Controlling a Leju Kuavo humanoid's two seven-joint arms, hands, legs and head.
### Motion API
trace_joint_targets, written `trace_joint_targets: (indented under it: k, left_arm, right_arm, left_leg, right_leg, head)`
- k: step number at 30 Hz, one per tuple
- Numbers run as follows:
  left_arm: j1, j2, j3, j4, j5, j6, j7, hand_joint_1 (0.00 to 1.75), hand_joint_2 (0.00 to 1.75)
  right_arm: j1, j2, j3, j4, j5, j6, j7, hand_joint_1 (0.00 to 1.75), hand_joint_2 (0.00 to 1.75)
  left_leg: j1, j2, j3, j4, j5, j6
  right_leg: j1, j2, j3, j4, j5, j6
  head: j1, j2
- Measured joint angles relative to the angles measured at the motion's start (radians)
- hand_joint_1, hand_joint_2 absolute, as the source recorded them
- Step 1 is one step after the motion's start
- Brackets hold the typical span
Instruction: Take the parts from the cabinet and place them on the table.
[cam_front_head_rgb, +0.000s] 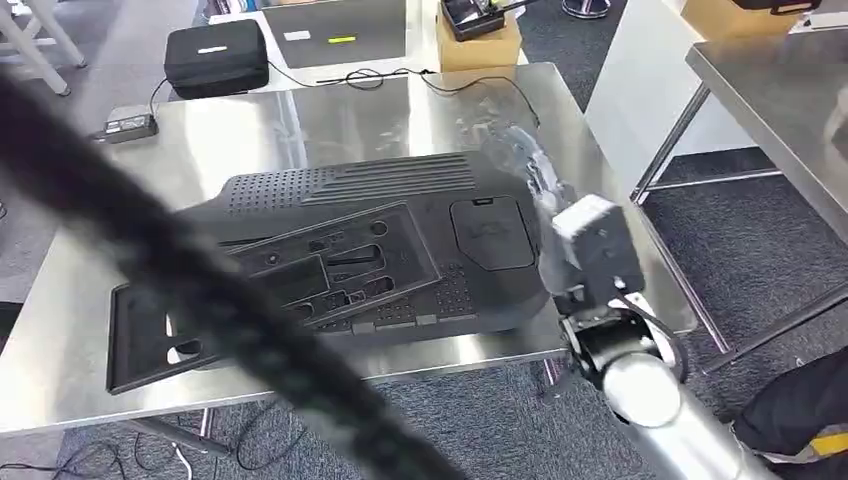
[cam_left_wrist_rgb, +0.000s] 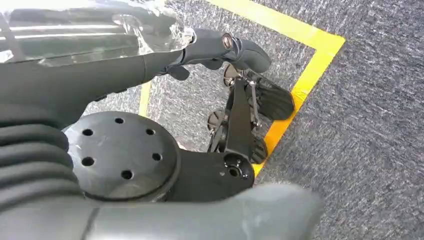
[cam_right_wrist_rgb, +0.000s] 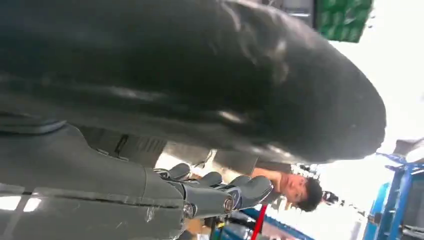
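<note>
A large black plastic part (cam_front_head_rgb: 380, 240), ribbed and perforated with recessed pockets, lies flat across the steel table (cam_front_head_rgb: 350, 120). My right hand (cam_front_head_rgb: 530, 170) is blurred at the part's right end, over the table, with the wrist just behind it. In the right wrist view the right hand's thumb looms close above its fingers, which are loosely extended with a gap of light between them and the thumb. My left hand (cam_left_wrist_rgb: 240, 100) hangs over grey carpet with its fingers apart, holding nothing.
A thick dark blurred cable (cam_front_head_rgb: 200, 280) crosses the head view diagonally in front of the part. A black case (cam_front_head_rgb: 215, 55), a cardboard box (cam_front_head_rgb: 480, 45) and a power adapter (cam_front_head_rgb: 130, 125) sit at the table's far side. Another steel table (cam_front_head_rgb: 790, 90) stands to the right. A person (cam_right_wrist_rgb: 295, 187) is nearby.
</note>
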Motion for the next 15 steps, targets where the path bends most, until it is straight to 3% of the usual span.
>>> trace_joint_targets:
  k: [8,11,12,13,15]
  left_arm:
    - [-0.001,0.0,0.002,0.0,0.0,-0.001,0.006,0.0,0.0]
    - [-0.001,0.0,0.002,0.0,0.001,0.008,0.007,0.0,0.0]
    - [-0.001,-0.001,0.002,0.0,0.001,0.01,0.009,0.0,0.0]
    - [-0.003,-0.005,0.002,0.0,0.001,0.011,0.01,0.0,0.0]
    - [-0.006,-0.006,0.002,0.0,0.001,0.011,0.011,0.0,0.0]
  right_arm:
    - [0.015,-0.01,-0.007,-0.049,-0.044,0.036,-0.048,0.0,0.0]
    - [0.005,-0.008,-0.007,-0.053,-0.047,0.045,-0.051,0.0,0.0]
    - [0.003,-0.009,-0.007,-0.055,-0.047,0.047,-0.051,0.0,0.0]
    - [0.001,-0.008,-0.007,-0.055,-0.048,0.048,-0.052,0.0,0.0]
    - [-0.003,-0.008,-0.007,-0.055,-0.048,0.048,-0.052,0.0,0.0]
  left_leg:
    - [-0.004,0.001,-0.003,0.014,-0.009,0.014]
    - [-0.007,0.0,-0.001,0.011,0.001,0.027]
    - [0.007,0.0,0.008,-0.011,0.016,0.034]
    - [0.006,0.002,0.011,-0.023,0.024,0.035]
    - [0.006,0.003,0.005,-0.025,0.029,0.041]
  right_leg:
    - [-0.005,-0.001,0.005,-0.002,-0.001,0.011]
    - [-0.007,-0.003,0.013,-0.011,0.01,0.026]
    - [-0.004,-0.002,0.013,-0.01,0.003,0.031]
    - [-0.005,-0.001,0.011,0.001,-0.016,0.034]
    - [-0.006,0.001,-0.037,0.124,-0.105,0.038]
  head:
    - [-0.006,0.0]
    - [-0.008,0.0]
    - [-0.01,0.0]
    - [-0.003,0.0]
    - [0.011,0.0]
